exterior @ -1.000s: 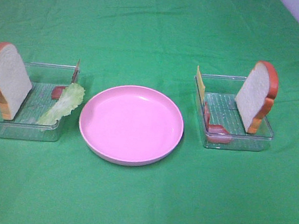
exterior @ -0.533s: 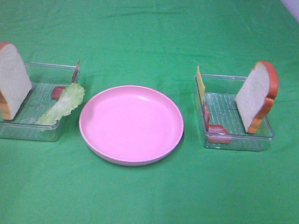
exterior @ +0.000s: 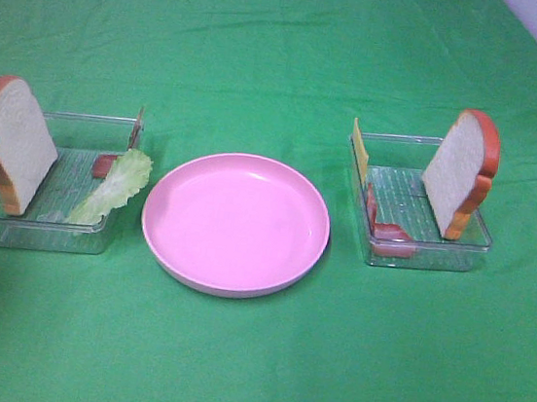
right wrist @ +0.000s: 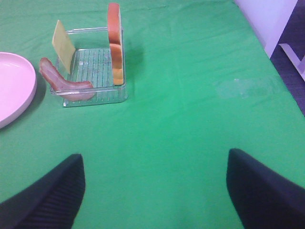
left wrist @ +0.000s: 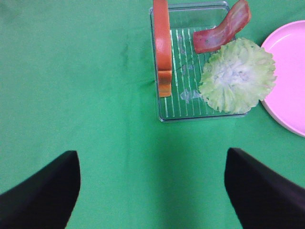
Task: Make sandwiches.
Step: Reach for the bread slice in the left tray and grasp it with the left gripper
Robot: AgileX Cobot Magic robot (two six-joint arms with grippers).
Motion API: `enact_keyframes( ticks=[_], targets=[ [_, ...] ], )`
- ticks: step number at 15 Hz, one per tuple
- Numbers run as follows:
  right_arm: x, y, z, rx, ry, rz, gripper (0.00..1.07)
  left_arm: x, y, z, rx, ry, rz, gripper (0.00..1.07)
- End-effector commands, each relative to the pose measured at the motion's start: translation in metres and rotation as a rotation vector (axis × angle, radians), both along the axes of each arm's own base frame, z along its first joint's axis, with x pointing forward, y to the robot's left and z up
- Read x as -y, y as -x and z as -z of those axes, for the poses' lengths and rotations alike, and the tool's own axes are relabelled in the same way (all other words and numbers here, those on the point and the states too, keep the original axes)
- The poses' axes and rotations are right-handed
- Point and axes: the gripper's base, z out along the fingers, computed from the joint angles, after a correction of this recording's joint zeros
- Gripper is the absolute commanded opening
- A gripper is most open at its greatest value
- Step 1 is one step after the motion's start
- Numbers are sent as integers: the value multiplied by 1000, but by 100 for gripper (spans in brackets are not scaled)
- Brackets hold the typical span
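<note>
Pink plate [exterior: 231, 255] sat bare, bread slices [exterior: 460, 174] upright in clear trays [exterior: 428, 260] flanking it, while left gripper [left wrist: 152, 191] and right gripper [right wrist: 155, 191] gaped empty, so assembly looked unstarted and next called for grasping a slice.

The cloth [exterior: 268, 44] is green, the plate [exterior: 236, 222] pink, the trays [exterior: 49, 233] clear and ribbed, bread [exterior: 20, 146] white with orange-brown crust, lettuce [exterior: 114, 185] pale green, bacon [exterior: 391, 239] pink-red, cheese [exterior: 359, 145] yellow.

Matt green cloth [exterior: 286, 56]; clear ribbed plastic tray [exterior: 426, 255]; plate [exterior: 235, 222] seemingly glossy.
</note>
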Motion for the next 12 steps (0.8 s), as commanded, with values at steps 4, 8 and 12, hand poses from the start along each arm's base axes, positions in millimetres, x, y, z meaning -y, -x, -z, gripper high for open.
enact_keyframes(
  ticks=[4,8,12],
  targets=[
    [0,1,0,20,11,0,77,3,-94,41,-137,6,-12,78],
    [0,1,0,20,11,0,77,18,-155,80,-183,18,16,78],
    [0,1,0,20,11,0,77,36,-177,116,-240,37,-3,78]
  ],
)
